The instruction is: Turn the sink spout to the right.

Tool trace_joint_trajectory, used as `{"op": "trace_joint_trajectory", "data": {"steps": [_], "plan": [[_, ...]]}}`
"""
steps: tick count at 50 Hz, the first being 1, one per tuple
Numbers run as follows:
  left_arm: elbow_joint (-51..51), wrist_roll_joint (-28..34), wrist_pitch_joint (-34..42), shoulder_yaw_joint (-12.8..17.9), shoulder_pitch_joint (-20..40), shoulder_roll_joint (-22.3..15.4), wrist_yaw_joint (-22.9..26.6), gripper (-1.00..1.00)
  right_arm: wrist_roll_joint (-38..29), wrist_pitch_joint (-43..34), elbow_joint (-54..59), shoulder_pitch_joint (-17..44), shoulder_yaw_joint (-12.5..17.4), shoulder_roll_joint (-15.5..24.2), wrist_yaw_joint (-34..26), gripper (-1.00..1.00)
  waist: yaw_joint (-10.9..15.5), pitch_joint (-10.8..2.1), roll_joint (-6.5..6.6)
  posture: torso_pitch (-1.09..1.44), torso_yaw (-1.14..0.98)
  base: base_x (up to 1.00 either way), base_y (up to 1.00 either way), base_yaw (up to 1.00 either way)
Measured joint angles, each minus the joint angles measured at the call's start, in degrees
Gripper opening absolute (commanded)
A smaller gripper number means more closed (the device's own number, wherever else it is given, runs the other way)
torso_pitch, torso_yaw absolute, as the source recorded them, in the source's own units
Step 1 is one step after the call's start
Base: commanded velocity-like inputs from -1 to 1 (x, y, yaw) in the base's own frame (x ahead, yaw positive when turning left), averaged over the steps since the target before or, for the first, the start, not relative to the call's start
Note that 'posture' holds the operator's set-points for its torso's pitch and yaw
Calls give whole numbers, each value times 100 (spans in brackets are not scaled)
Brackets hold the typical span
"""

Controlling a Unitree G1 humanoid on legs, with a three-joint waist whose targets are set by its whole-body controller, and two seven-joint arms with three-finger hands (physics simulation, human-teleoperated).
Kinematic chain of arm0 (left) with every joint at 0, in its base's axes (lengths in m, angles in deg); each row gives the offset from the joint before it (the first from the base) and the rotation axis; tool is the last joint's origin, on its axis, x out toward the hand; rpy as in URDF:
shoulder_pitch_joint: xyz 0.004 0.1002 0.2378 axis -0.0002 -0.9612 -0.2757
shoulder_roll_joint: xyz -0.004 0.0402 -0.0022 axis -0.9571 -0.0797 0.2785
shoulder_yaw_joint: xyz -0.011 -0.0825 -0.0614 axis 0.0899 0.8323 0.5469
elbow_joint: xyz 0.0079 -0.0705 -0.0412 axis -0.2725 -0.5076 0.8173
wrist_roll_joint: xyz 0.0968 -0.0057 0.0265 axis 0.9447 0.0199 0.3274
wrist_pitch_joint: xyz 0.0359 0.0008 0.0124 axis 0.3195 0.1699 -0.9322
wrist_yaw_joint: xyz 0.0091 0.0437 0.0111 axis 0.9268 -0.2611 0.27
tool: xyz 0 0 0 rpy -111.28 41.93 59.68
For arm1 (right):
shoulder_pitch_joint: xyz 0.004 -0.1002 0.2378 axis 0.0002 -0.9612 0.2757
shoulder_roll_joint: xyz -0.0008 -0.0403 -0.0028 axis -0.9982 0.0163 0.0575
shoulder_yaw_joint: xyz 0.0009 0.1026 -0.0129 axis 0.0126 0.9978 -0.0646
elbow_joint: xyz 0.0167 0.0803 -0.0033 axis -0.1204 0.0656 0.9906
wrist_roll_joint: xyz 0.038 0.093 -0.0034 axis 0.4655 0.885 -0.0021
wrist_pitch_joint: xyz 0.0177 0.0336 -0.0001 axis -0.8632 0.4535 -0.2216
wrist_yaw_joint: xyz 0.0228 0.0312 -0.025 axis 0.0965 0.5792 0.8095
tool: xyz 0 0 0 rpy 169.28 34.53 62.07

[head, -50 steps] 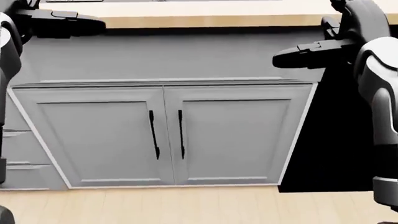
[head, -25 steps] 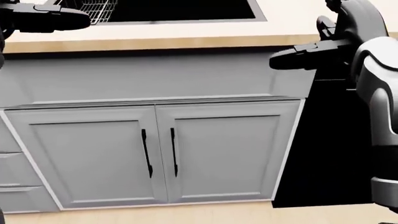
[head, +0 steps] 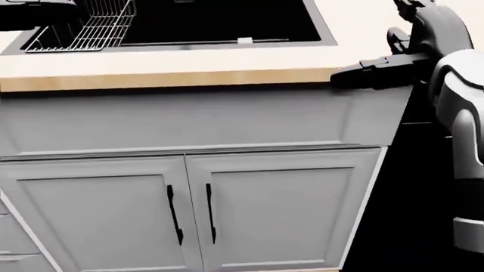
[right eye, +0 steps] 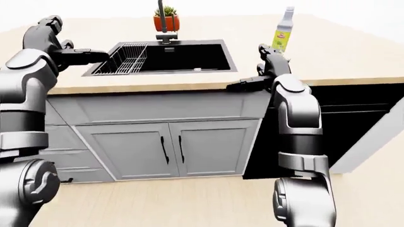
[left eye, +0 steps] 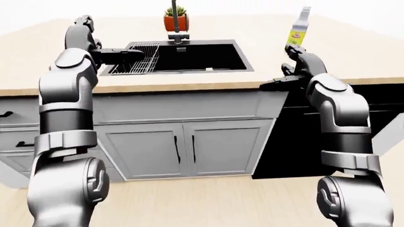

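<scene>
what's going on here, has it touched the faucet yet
Not yet. The humanoid stands at a counter facing the black sink, both arms raised. Its left hand hovers short of the counter on the left, and its right hand sits near the counter edge to the right. Neither holds anything. The spout stands untouched beyond the basin, with a potted plant behind it and a bottle off to the right.

The light wooden countertop [left eye: 208, 80] carries a black recessed sink basin [left eye: 195, 56] holding a wire dish rack [left eye: 142, 59]. A potted green plant in an orange pot [left eye: 176, 20] and a clear bottle with yellow-green label [left eye: 297, 30] stand upright on it.
</scene>
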Motion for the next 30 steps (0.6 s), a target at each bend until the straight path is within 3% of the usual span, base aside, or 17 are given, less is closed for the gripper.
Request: {"op": "trace_joint_trajectory", "data": {"steps": [4, 6, 9, 10, 12, 16, 19, 21, 22, 24, 26, 28, 30], "plan": [[-115, -49, -34, -10, 167, -98, 30, 100, -10, 20, -91, 121, 31, 35, 23, 100, 106, -11, -305, 0, 0, 51, 0, 0], [-246, -56, -101, -5, 284, -144, 35, 100, 2, 35, -150, 173, 23, 52, 20, 100, 96, -72, -523, 0, 0, 51, 0, 0], [-472, -74, -230, -86, 288, -69, 69, 100, -11, 33, -113, 92, 89, 98, 33, 100, -18, 78, -564, 0, 0, 51, 0, 0], [-643, -82, -260, -121, 314, -60, 93, 100, -21, -9, -64, 63, 109, 101, 46, 100, -52, 73, -593, 0, 0, 51, 0, 0], [-953, -75, -303, -133, 383, -90, 124, 100, -32, -76, -25, 61, 109, 101, 67, 100, -96, 31, -546, 0, 0, 51, 0, 0], [-1180, -13, -401, -103, 570, -209, 135, 100, -20, -42, -80, 119, 103, 116, 73, 100, -165, 2, -289, 0, 0, 51, 0, 0], [-1258, 9, -538, -92, 728, -273, 150, 100, -25, -64, -106, 164, 95, 127, 79, 100, -241, -49, -58, 0, 0, 52, 0, 0], [-1308, 23, -590, -92, 827, -329, 159, 100, -31, -89, -130, 245, 77, 127, 82, 100, -217, -111, 177, 0, 0, 33, 0, 0], [-1324, 35, -614, -77, 820, -370, 159, 100, -27, -81, -142, 257, 58, 75, 85, 100, -158, -110, 177, 0, 0, 0, 0, 0], [-1419, 72, -610, -47, 832, -443, 147, 100, 19, -83, -162, 268, 1, 27, 66, 100, -133, 90, 304, 0, 0, 0, 0, 0], [-1493, 108, -581, -39, 876, -476, 135, 100, 60, -110, -169, 228, -19, 26, 43, 100, -146, 170, 236, 0, 0, 0, 0, 0], [-1527, 125, -558, -52, 900, -487, 144, 100, 68, -161, -117, 196, -23, 37, 31, 100, -177, 236, 60, 0, 0, 3, 0, 0], [-1645, 136, -546, -67, 886, -496, 171, 100, 53, -226, -79, 167, -31, 47, 26, 100, -151, 134, -116, 0, 0, 10, 0, 0]]}}
